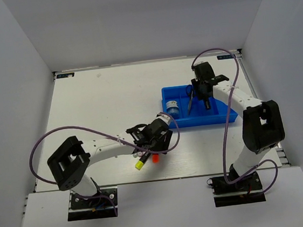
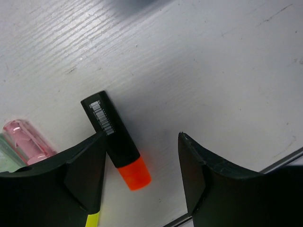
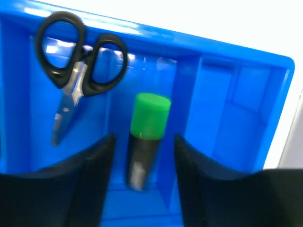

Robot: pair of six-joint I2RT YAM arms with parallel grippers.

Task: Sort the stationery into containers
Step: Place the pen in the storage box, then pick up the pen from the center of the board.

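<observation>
The bright-blue tray (image 1: 196, 122) sits right of centre. The blue-and-white roll (image 1: 173, 110) lies in its left compartment. In the right wrist view the black-handled scissors (image 3: 78, 61) lie in the tray (image 3: 236, 94), and a green highlighter (image 3: 150, 111) lies in the narrow slot beside them. My right gripper (image 3: 144, 142) is open with its jaws either side of that highlighter, not touching it; it hangs over the tray (image 1: 204, 94). My left gripper (image 2: 142, 139) is open just above the table, also seen from above (image 1: 160, 144). The orange highlighter (image 2: 116, 137) lies on the table below its fingers.
A pink highlighter (image 2: 26, 141) and a pale green one (image 2: 4, 152) lie left of my left gripper. A yellow highlighter (image 1: 139, 164) lies near the table's front edge (image 1: 164, 178), beside the orange one (image 1: 155, 157). White walls enclose the table.
</observation>
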